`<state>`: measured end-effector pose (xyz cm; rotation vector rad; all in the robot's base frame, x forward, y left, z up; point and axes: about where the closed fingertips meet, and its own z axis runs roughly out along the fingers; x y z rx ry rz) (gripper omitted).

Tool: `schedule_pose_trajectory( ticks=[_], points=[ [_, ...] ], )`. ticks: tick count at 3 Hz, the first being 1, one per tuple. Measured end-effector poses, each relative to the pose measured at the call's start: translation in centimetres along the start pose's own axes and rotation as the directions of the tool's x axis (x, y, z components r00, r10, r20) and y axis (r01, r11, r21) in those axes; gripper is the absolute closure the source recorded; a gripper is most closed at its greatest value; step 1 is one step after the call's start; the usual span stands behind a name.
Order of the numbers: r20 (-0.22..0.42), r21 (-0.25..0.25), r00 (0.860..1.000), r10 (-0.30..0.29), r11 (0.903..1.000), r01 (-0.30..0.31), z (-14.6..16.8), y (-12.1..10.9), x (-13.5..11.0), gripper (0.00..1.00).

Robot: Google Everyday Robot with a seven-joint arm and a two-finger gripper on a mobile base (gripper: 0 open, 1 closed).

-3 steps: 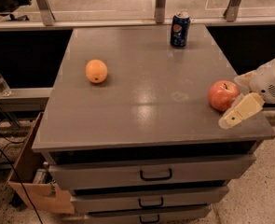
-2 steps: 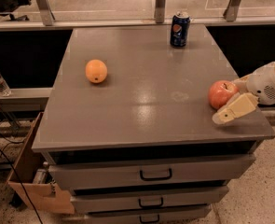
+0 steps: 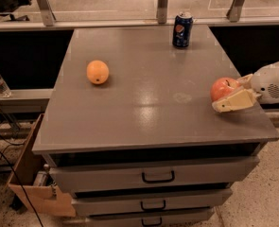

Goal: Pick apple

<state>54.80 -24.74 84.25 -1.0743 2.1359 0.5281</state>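
Observation:
The red apple (image 3: 222, 87) with a yellowish blush rests near the right edge of the grey cabinet top (image 3: 148, 98). My gripper (image 3: 228, 94) reaches in from the right, its white arm (image 3: 274, 82) behind it. One cream finger (image 3: 234, 102) lies against the apple's near side. The other finger (image 3: 245, 79) sits at its far right side. The jaws are closing around the apple, which still touches the top.
A plain orange fruit (image 3: 97, 72) lies at the left middle of the top. A blue soda can (image 3: 182, 30) stands at the back. Drawers (image 3: 158, 176) are below the front edge, and a cardboard box (image 3: 32, 183) stands on the floor at left.
The near finger has swung in from an angled, spread position to lie against the apple. The apple has shifted slightly toward the back.

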Motion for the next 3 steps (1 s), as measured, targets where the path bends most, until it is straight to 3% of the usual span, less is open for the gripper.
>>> schedule_pose_trajectory(
  ticks=[1, 2, 3],
  points=[
    [0.081, -0.006, 0.997, 0.014, 0.9999, -0.014, -1.6, -0.9, -1.3, 0.85],
    [0.211, -0.040, 0.977, 0.045, 0.9985, -0.037, -5.0, -2.0, -3.6, 1.00],
    [0.327, -0.087, 0.942, 0.078, 0.9948, -0.052, -8.3, -2.7, -6.0, 1.00]
  ],
)
